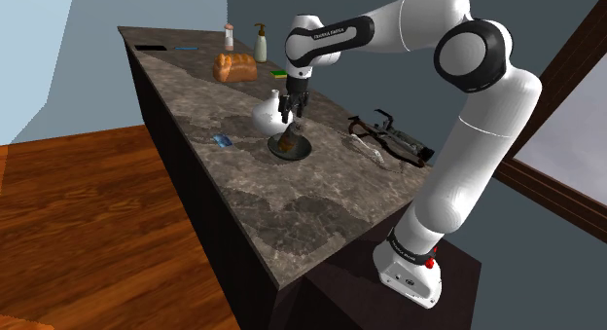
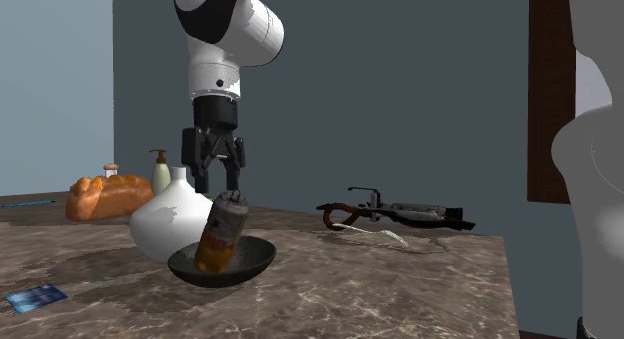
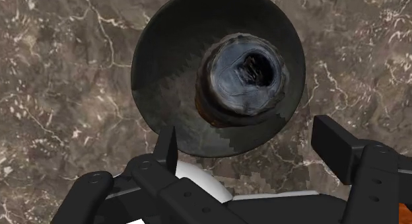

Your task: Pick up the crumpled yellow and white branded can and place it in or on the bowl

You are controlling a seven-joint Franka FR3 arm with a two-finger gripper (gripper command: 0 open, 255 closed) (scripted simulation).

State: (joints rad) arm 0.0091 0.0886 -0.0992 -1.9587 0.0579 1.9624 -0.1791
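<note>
Can (image 1: pixel 288 139) standing in dark bowl (image 1: pixel 303 151); jaws just above.

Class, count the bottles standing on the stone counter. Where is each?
2. A pump bottle stands beside the bread loaf at the counter's far end; a smaller capped bottle stands just behind the loaf. The arm may hide others.

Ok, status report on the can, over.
Gripper open, above the can. Can standing tilted in the dark bowl. White vase close beside bowl, not blocking.
</note>
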